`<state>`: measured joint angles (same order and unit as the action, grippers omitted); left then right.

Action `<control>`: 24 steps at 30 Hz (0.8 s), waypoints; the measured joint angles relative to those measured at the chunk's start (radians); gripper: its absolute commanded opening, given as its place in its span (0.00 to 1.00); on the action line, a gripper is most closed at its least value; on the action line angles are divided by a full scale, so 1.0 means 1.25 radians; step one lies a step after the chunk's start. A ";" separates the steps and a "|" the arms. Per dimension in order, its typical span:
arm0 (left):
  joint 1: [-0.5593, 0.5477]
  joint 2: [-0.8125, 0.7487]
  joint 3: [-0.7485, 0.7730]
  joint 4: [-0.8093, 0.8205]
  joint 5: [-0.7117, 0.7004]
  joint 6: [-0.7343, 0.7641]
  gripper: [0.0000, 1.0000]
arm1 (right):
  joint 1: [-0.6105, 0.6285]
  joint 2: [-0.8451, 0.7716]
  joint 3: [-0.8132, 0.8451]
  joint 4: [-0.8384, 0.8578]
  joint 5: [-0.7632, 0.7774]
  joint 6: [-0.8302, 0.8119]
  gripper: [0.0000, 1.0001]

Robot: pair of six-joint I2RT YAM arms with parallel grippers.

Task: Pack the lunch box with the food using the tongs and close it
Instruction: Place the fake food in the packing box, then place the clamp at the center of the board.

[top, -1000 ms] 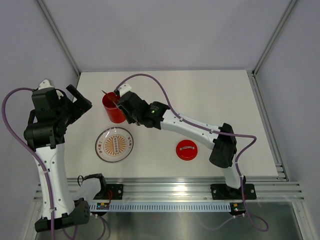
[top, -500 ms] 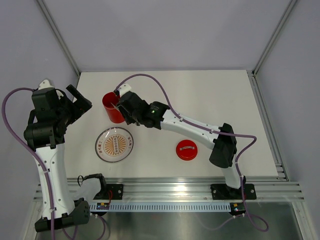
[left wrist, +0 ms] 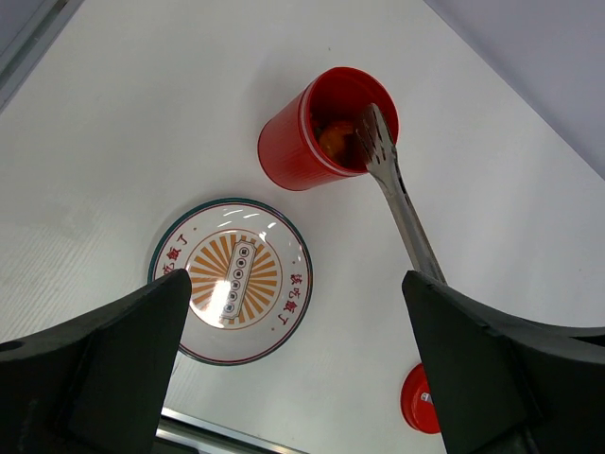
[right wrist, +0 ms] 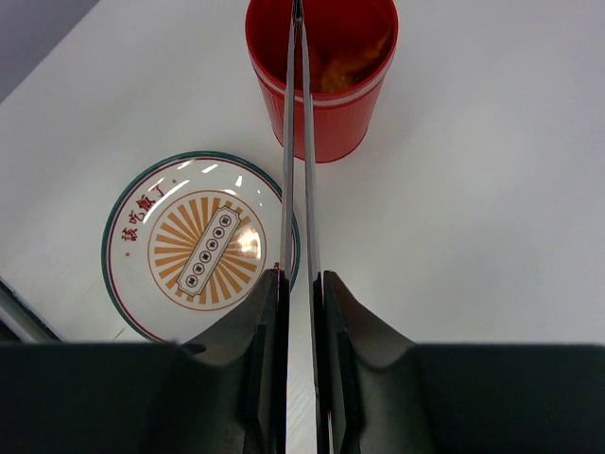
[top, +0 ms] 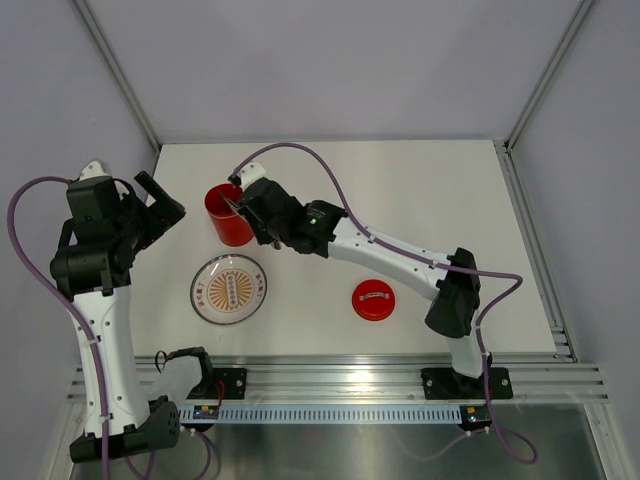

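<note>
The red lunch box stands upright and lidless at the back left, with orange food inside it. My right gripper is shut on the silver tongs, fingers pressing the two arms nearly together. The tongs' tips sit over the box's mouth near its rim. The flat red lid lies on the table to the right. My left gripper hangs open and empty, raised at the left.
A clear round plate with an orange sunburst print lies in front of the box, showing only its print. The table's left edge and frame post run close to the left arm.
My right gripper has squeezed the tongs' arms closer together and shifted slightly right and back. The tongs' tips drew from across the box's mouth towards its rim. The left arm stayed still.
</note>
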<state>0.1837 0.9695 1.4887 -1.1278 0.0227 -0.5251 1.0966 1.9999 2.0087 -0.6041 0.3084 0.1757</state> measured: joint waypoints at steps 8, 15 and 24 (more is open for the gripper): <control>0.000 0.001 -0.010 0.001 0.000 0.000 0.99 | 0.000 -0.110 -0.039 0.009 -0.008 0.003 0.01; 0.000 0.002 -0.034 0.004 0.001 0.000 0.99 | -0.006 -0.217 -0.149 0.022 0.080 0.003 0.01; 0.000 0.003 -0.048 0.007 0.001 0.000 0.99 | -0.111 -0.269 -0.467 0.084 0.165 0.056 0.02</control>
<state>0.1837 0.9737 1.4292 -1.1187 0.0242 -0.5255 0.9581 1.6642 1.4254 -0.4995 0.5144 0.2451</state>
